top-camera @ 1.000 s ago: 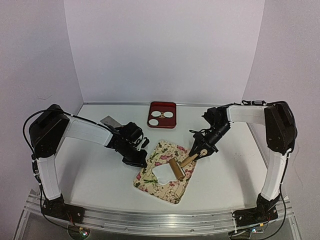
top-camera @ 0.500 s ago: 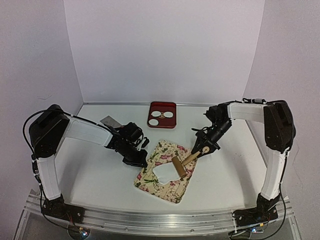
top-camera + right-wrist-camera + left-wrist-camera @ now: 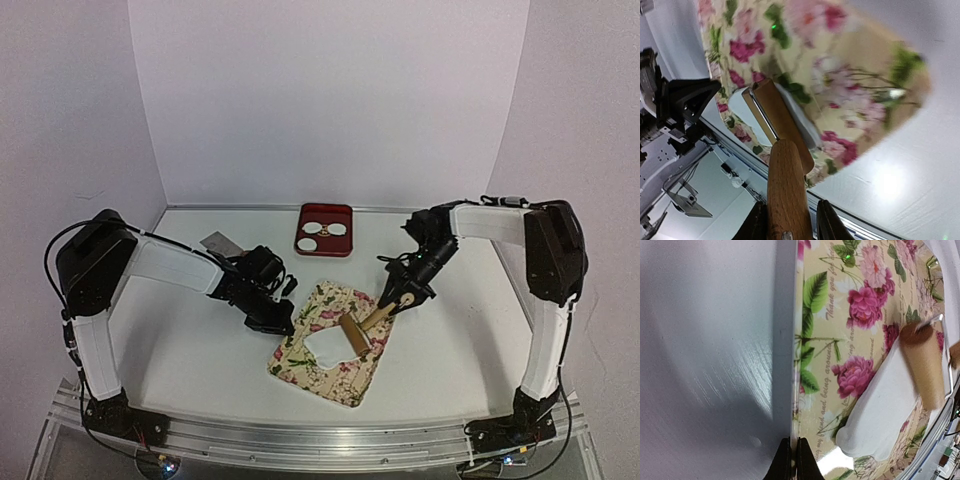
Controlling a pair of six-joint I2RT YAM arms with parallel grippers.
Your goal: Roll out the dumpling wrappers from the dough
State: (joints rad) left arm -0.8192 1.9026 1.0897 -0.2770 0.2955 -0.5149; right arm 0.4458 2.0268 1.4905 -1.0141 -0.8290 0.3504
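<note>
Top external: right fingers (image 3: 826, 223) hold roller handle (image 3: 379, 316) pointing back-right, left fingers (image 3: 784, 462) pinch mat (image 3: 303, 357) beside dough (image 3: 324, 348)

Floral mat (image 3: 860, 365): "Thank you for"

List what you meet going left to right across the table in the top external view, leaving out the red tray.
Grey flat piece → left tool, pinching the floral mat at its edge → dough → wooden roller → right tool on its handle.
</note>
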